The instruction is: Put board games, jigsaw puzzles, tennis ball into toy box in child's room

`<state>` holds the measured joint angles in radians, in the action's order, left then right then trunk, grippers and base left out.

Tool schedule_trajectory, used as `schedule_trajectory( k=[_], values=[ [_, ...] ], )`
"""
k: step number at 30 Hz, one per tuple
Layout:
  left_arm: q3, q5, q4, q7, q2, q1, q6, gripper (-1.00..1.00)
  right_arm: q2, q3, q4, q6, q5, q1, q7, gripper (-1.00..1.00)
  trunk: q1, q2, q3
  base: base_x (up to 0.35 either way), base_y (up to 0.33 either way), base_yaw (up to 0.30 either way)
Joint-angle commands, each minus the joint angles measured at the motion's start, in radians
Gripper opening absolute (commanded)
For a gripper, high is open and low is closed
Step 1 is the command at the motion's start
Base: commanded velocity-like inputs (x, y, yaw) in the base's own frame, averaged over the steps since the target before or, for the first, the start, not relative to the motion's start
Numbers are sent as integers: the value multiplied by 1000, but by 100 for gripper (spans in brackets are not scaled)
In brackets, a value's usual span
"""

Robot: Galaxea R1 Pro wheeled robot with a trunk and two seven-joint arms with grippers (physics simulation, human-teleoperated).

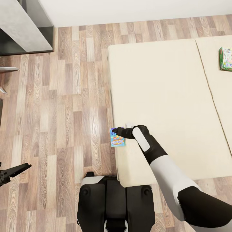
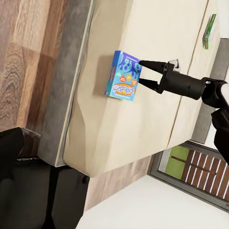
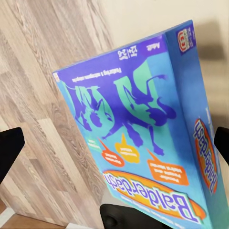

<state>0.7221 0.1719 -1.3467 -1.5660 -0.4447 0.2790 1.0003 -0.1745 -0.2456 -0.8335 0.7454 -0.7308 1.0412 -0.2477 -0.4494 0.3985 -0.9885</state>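
The right gripper [image 1: 113, 131] is seen at the near left corner of the bed [image 1: 161, 96], its 2 fingers spread wide on either side of the blue-purple board game [image 1: 117, 138], which lies flat at the mattress edge directly ahead, its long axis roughly across the reach; whether the fingers touch it cannot be told. The left gripper [image 1: 25, 167], open and empty, hangs over the floor [image 1: 64, 106], well apart. Farther off, a green-edged board game [image 1: 226, 59] rests across the mattress.
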Motion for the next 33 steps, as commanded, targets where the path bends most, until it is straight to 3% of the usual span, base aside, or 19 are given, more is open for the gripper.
schedule_trajectory(
  k=[1, 33],
  values=[
    [0, -2, 0, -5, 0, 0, 11, 100, 0, -1, -1, 2, -10, 0, -10, 100, -1, 2, -1, 0, 0, 0],
    [0, -2, 0, -5, -1, 0, 11, 100, 0, -1, -1, 8, -9, 0, -13, 100, -1, 2, -1, 0, 0, 0]
  ],
)
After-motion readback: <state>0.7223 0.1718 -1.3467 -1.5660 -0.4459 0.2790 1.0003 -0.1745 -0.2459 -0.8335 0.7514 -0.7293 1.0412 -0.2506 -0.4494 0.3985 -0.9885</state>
